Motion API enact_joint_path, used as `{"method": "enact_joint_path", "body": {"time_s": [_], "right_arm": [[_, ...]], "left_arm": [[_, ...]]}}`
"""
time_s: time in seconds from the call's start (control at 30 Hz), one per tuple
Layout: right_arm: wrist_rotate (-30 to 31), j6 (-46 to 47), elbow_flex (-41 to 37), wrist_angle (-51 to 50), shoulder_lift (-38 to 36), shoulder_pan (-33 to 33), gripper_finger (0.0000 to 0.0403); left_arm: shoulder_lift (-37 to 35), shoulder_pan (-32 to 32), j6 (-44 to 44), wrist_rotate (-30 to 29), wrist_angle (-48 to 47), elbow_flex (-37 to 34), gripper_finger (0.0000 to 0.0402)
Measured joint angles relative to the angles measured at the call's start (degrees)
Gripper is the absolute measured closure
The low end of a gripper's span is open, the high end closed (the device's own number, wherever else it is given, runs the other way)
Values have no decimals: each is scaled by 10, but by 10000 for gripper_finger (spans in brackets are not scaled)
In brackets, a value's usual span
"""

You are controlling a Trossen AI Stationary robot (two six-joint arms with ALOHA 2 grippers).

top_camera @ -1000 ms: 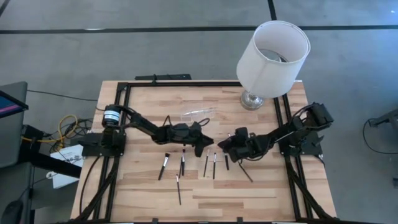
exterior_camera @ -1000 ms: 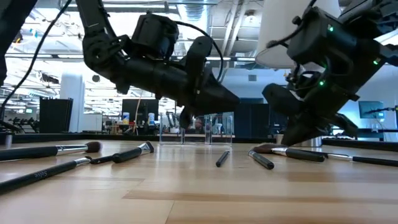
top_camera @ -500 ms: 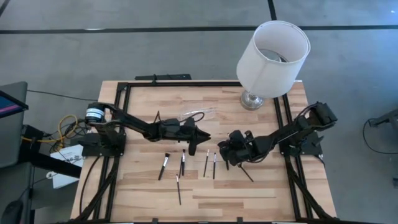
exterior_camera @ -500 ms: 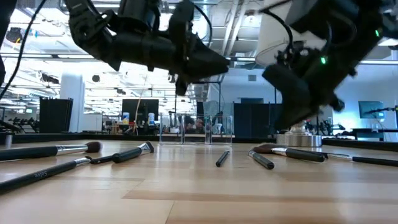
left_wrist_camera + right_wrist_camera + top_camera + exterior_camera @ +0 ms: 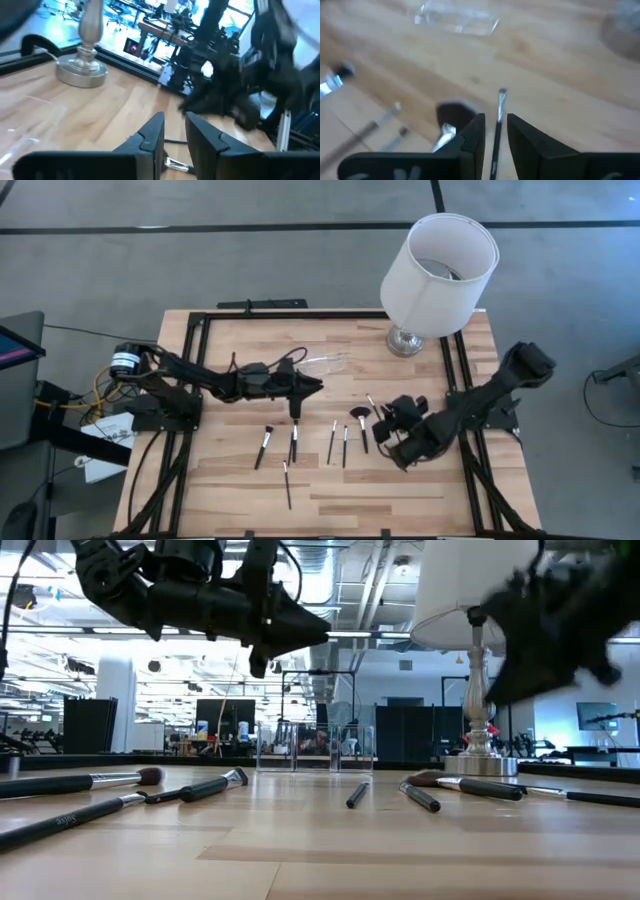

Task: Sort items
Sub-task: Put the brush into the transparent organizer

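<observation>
Several slim black-handled makeup brushes (image 5: 331, 442) lie flat on the wood in a loose row near the table's middle. One with a fluffy dark head (image 5: 358, 417) and a thin one (image 5: 372, 406) lie at the row's right end. My left gripper (image 5: 318, 386) hovers above the row's left part, fingers slightly open and empty, high over the table in the low view (image 5: 325, 638). My right gripper (image 5: 385, 428) hangs above the right end of the row, also slightly open and empty. Its wrist view shows the thin brush (image 5: 498, 117) on the table below it.
A small clear plastic container (image 5: 320, 363) lies beyond the brushes, just past my left gripper. The white-shaded lamp (image 5: 438, 265) stands by its silvery base (image 5: 405, 340) at the far right corner. Bare wood lies toward the near edge. Black frame rails (image 5: 205, 330) run along the table's sides.
Both arms have drawn apart and risen. My left gripper has pulled back toward the table's left edge, and my right gripper toward the right and near edges. This has uncovered the fluffy-headed brush and the thin brush beside it. The brushes lie where they were.
</observation>
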Motion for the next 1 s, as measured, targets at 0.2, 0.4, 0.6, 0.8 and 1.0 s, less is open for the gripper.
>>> {"method": "enact_joint_path", "body": {"time_s": [0.2, 0.4, 0.6, 0.8, 1.0], "right_arm": [[-11, -26, -23, 68, 96, -12, 331], [-67, -34, -21, 74, 129, -34, 331], [-65, -131, 15, -6, 37, -52, 331], [-64, -229, 67, -76, -110, -40, 331], [-104, -281, 93, -63, -247, -10, 339]], "left_arm": [[-10, 17, 0, 0, 1, -8, 325], [-13, 19, 7, 0, -1, -9, 325], [-19, 19, 10, 0, 3, -9, 325], [-19, 22, 10, 0, 2, -9, 325], [-19, 22, 10, 0, 2, -10, 325]]}}
